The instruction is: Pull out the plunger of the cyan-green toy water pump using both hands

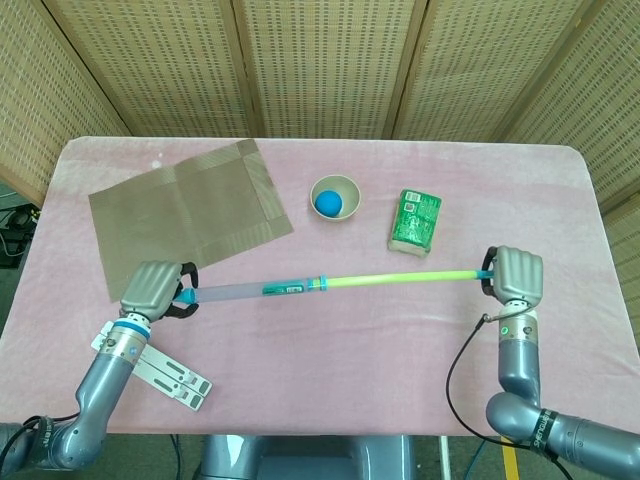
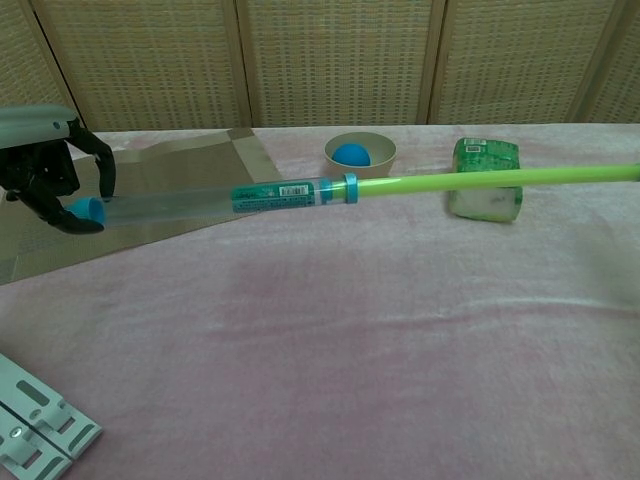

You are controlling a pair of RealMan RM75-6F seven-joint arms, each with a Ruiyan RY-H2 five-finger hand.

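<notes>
pink tabletop (image 1: 330, 340) spans mid-frame, where the left hand (image 1: 153, 290) grips the toy water pump (image 1: 255, 291) barrel end and the right hand (image 1: 517, 276) grips its green plunger (image 1: 400, 277) handle, drawn mostly out.

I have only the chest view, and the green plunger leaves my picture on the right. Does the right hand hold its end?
Observer: Yes. In the head view the right hand grips the blue end of the plunger, near the right edge of the table.
Operator: In my view the green carton seems to touch the plunger. Is it so?
Observer: No. From above, the green carton lies apart from the plunger, on its far side.
</notes>
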